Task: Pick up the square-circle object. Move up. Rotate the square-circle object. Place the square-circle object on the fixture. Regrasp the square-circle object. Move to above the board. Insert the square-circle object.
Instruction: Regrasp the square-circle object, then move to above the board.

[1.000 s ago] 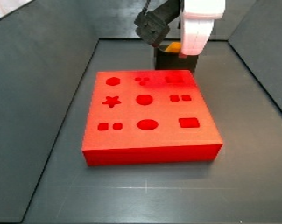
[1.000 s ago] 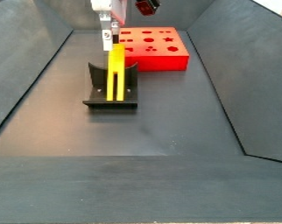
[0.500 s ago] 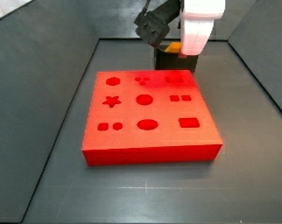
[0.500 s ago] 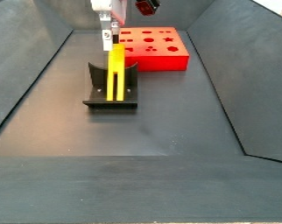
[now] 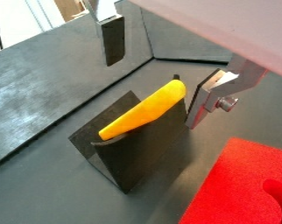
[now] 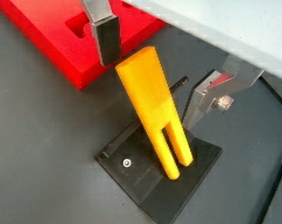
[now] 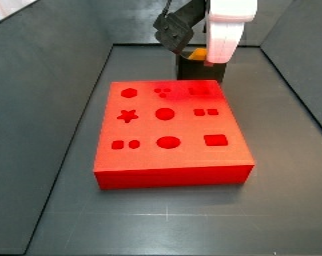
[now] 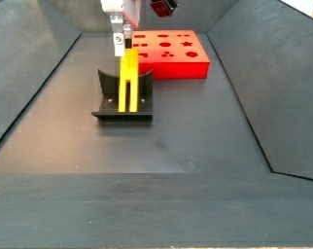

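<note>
On the left of a side view stands the fixture (image 8: pixel 122 101), dark and low on the grey floor, and the yellow square-circle object (image 8: pixel 128 78) leans upright against it, its top end reaching up to the gripper (image 8: pixel 121 41) that hangs right above. To the right and farther back lies the red board (image 8: pixel 172 53), well apart from the fixture, its shaped holes facing up. In both wrist views the gripper's jaws stand apart: one finger (image 5: pixel 113 39) with its dark pad hangs to one side, the other finger (image 5: pixel 214 94), a silver plate, to the other, and the square-circle object (image 5: pixel 144 112) sits in the gap between them. In a wrist view there is clear daylight between the peg (image 6: pixel 155 107) and the silver finger (image 6: pixel 209 94); the dark-padded finger (image 6: pixel 105 38) sits just beside the peg's upper end, and whether it touches I cannot tell. So the gripper (image 6: pixel 155 68) is spread wide, holding nothing, and the peg rests on the fixture (image 6: pixel 155 173), its forked lower end down on the base plate. A corner of the board (image 6: pixel 61 39) shows behind. In a side view from the board's side, the board (image 7: pixel 172 132) fills the middle, and at its far edge the gripper (image 7: pixel 191 52) sits low behind it, the peg there mostly hidden by the white arm (image 7: pixel 231 25).
</note>
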{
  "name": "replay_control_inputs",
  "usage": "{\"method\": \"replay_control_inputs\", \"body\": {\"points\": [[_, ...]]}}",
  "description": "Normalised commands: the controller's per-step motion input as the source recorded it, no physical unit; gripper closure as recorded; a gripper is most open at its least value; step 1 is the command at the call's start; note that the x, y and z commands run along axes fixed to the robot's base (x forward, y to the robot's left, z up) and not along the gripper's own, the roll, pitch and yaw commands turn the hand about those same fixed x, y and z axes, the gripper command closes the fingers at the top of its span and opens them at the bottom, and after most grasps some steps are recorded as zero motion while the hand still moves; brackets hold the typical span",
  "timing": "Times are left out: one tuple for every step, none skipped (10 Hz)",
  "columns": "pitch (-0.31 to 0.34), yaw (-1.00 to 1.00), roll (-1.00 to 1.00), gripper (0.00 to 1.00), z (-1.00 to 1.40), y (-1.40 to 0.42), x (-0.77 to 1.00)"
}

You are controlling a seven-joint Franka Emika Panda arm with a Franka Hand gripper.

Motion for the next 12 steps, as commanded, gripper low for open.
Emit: {"method": "replay_control_inputs", "body": {"points": [[0.223,0.06,-0.05,0.00,0.01,-0.01,0.08],[0.223,0.06,-0.05,0.00,0.01,-0.01,0.08],[0.223,0.06,-0.05,0.00,0.01,-0.01,0.08],[0.223,0.06,-0.05,0.00,0.01,-0.01,0.08],[0.223,0.06,-0.05,0.00,0.01,-0.01,0.08],[0.223,0.06,-0.05,0.00,0.01,-0.01,0.08],[0.223,0.06,-0.05,0.00,0.01,-0.01,0.08],[0.223,0.06,-0.05,0.00,0.01,-0.01,0.08],[0.000,0.00,0.00,1.00,0.17,0.50,0.00],[-0.070,0.29,0.07,1.00,1.00,0.15,-0.24],[-0.069,0.26,0.06,1.00,1.00,0.14,-0.25],[-0.090,0.22,0.04,1.00,1.00,0.12,-0.24]]}}
